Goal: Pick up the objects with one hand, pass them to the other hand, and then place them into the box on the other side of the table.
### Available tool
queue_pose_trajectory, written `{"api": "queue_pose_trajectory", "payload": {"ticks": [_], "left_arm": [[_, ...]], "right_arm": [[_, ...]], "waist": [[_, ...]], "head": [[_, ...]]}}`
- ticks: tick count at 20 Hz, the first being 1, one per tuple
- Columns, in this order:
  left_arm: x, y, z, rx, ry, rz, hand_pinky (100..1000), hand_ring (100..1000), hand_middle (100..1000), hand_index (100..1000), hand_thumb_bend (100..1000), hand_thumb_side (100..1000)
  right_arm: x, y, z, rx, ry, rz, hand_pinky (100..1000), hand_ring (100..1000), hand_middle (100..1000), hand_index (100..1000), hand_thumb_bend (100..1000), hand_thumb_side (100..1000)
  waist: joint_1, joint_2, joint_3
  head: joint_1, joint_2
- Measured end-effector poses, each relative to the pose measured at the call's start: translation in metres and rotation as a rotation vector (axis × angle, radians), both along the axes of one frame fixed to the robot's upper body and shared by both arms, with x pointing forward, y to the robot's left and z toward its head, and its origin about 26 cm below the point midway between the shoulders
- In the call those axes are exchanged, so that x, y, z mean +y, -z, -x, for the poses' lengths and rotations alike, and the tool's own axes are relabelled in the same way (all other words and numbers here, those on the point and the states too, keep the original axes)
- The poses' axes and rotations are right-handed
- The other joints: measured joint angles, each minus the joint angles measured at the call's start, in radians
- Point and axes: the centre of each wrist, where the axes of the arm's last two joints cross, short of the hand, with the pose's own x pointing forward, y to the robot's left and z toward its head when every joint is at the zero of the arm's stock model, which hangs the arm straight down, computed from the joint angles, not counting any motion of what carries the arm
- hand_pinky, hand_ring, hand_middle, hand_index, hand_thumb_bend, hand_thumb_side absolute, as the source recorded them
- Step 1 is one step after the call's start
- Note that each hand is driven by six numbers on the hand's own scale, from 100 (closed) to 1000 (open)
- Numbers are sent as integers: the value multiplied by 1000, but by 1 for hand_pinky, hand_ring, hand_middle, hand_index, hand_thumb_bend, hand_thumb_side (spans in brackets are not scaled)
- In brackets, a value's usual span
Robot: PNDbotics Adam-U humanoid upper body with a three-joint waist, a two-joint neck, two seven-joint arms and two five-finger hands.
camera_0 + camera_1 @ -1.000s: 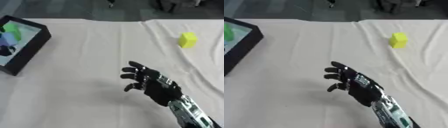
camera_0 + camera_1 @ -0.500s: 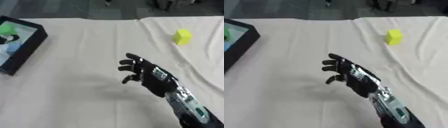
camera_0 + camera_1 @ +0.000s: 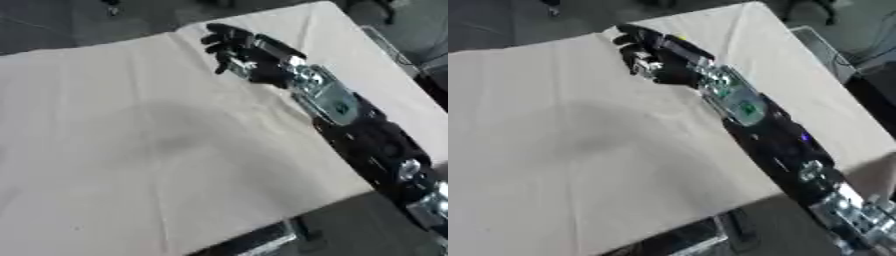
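Observation:
My right hand (image 3: 248, 56) is stretched out far over the cream tablecloth (image 3: 131, 150), near the table's far edge. Its fingers are spread and only slightly bent, and they hold nothing. The black and silver forearm (image 3: 328, 100) runs back to the lower right. In the right eye view a small speck of yellow (image 3: 678, 37) shows just behind the hand; the rest of the yellow block is hidden by it. The black box and my left hand are out of view.
The table lies askew in the picture. Its near edge (image 3: 262, 225) runs along the bottom and its right edge (image 3: 385, 65) slants down the right side. Dark floor surrounds it. A grey metal part (image 3: 293, 235) shows under the near edge.
The whole picture has tilted and shifted, so the camera moved and the box left the view. My right arm has stretched out toward the far side, and the hand now covers the yellow block.

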Motion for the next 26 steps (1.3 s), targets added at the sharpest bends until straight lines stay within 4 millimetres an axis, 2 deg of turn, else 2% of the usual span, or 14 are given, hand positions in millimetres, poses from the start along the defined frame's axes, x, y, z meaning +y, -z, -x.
{"api": "queue_pose_trajectory", "payload": {"ticks": [1, 3, 5, 6, 7, 12, 13, 16, 20, 21, 22, 24, 25, 26], "left_arm": [[-2, 1, 0, 4, 38, -2, 800, 1000, 811, 798, 760, 371], [-7, 1, -1, 3, 116, 2, 799, 1000, 814, 787, 722, 364], [-14, 0, -3, 2, 193, 11, 797, 1000, 820, 787, 691, 366], [-17, -1, -4, 3, 231, 16, 797, 1000, 821, 788, 684, 368], [-21, -1, -5, 4, 269, 21, 797, 1000, 825, 787, 667, 376], [-36, -4, -9, 25, 412, 29, 796, 1000, 834, 787, 627, 399], [-37, -3, -9, 33, 428, 29, 796, 1000, 838, 787, 613, 408], [-41, -1, -10, 53, 453, 28, 796, 1000, 843, 787, 593, 411], [-43, 1, -10, 68, 456, 29, 796, 1000, 846, 786, 579, 412], [-43, 1, -10, 72, 456, 28, 796, 1000, 847, 786, 574, 413], [-43, 1, -10, 74, 455, 28, 796, 1000, 848, 786, 572, 417], [-44, 3, -10, 82, 456, 26, 797, 1000, 848, 785, 571, 417], [-45, 3, -10, 83, 457, 27, 797, 1000, 849, 785, 569, 417], [-45, 4, -10, 86, 459, 29, 797, 1000, 849, 785, 566, 419]], "right_arm": [[-13, -2, -5, -17, 89, 57, 799, 962, 955, 1000, 100, 311], [-35, -3, -14, -36, 247, 175, 830, 968, 962, 1000, 100, 212], [-52, -1, -21, -30, 366, 288, 838, 963, 963, 1000, 100, 211], [-60, 1, -24, -17, 414, 333, 837, 963, 963, 1000, 100, 228], [-67, 4, -27, -1, 456, 365, 833, 962, 962, 1000, 100, 298], [-92, 17, -31, 68, 589, 393, 818, 958, 949, 1000, 100, 379], [-94, 18, -31, 75, 600, 387, 823, 961, 949, 1000, 100, 454], [-98, 21, -32, 95, 617, 371, 819, 961, 945, 1000, 100, 563], [-97, 24, -33, 119, 602, 353, 827, 960, 936, 1000, 100, 626], [-95, 25, -34, 128, 591, 355, 833, 958, 924, 1000, 100, 553], [-94, 26, -34, 139, 580, 360, 837, 954, 916, 1000, 100, 633], [-93, 27, -34, 161, 560, 378, 850, 947, 900, 1000, 100, 596], [-93, 28, -35, 173, 549, 395, 859, 939, 878, 1000, 100, 483], [-92, 28, -35, 185, 539, 416, 862, 925, 851, 1000, 100, 285]], "waist": [[3, 0, 8], [6, 0, 22], [9, 1, 41], [10, 4, 49], [10, 9, 57], [9, 30, 95], [9, 33, 100], [8, 44, 114], [5, 49, 119], [5, 49, 119], [4, 49, 120], [3, 49, 121], [2, 49, 121], [2, 49, 121]], "head": [[-21, 1], [-54, 3], [-81, 4], [-94, 4], [-105, 4], [-155, 5], [-163, 5], [-182, 5], [-193, 5], [-194, 5], [-194, 5], [-197, 5], [-198, 5], [-198, 5]]}}
